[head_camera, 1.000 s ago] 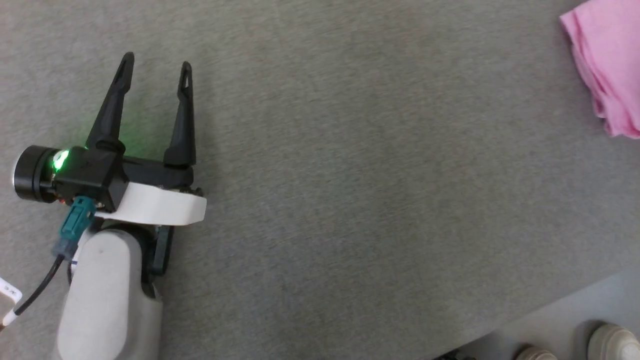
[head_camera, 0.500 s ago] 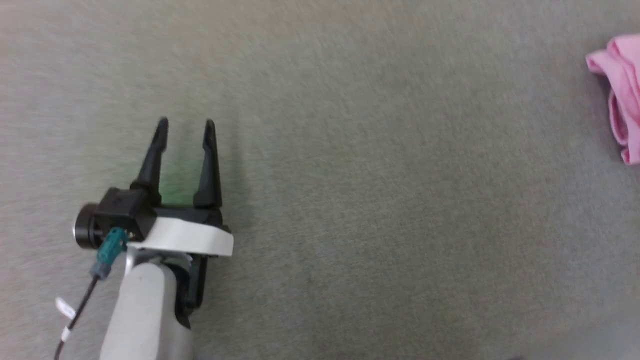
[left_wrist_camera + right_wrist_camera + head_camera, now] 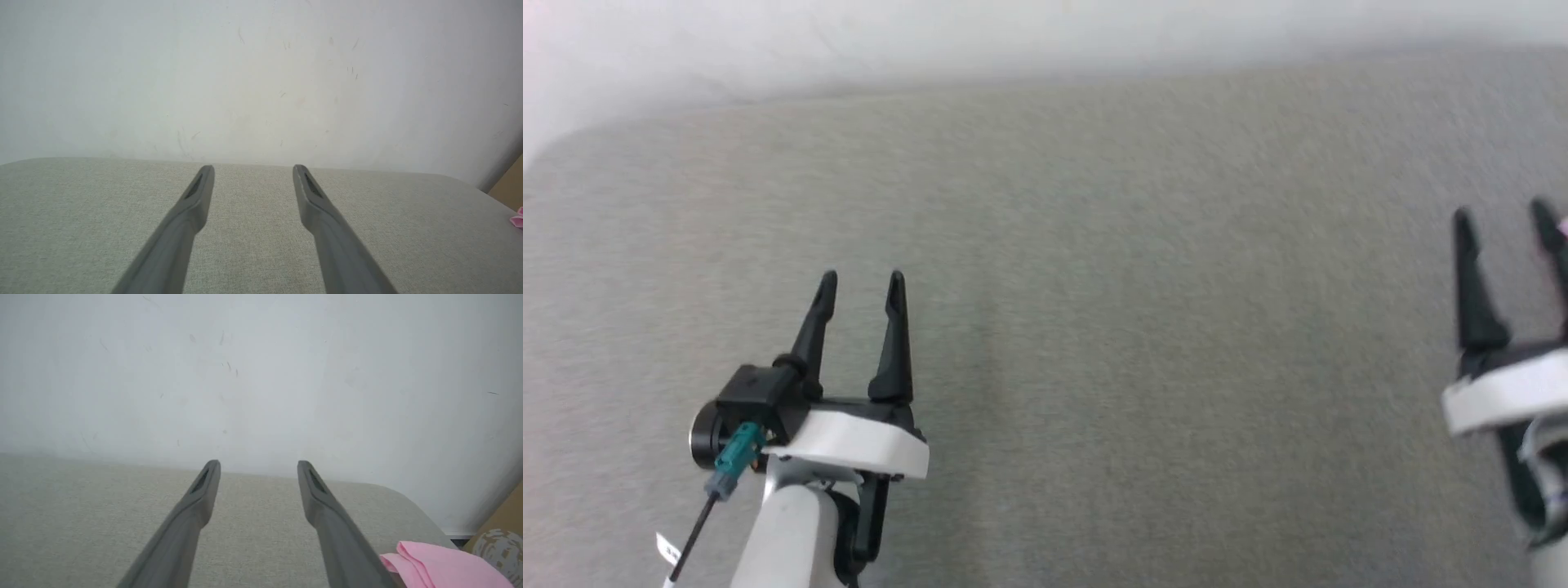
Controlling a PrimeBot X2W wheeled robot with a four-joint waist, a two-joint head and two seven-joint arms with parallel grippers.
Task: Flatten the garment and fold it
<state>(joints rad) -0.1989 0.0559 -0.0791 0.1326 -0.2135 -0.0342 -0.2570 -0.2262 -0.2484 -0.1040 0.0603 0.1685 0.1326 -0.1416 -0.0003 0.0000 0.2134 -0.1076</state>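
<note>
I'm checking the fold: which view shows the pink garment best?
Right wrist view: the garment lies folded at lower right. Left wrist view catches a sliver at its right edge; head view, a blurred pink fleck.

Holds the left gripper [image 3: 862, 279] at the lower left of the head frame, both dark fingers spread apart and pointing up the frame with nothing between them, the white wrist [image 3: 849, 445] and pale forearm [image 3: 784, 531] rising from the bottom edge. Holds the right gripper [image 3: 1501, 211] at the right edge, partly cut off, fingers likewise parted, empty and pointing up the frame.
</note>
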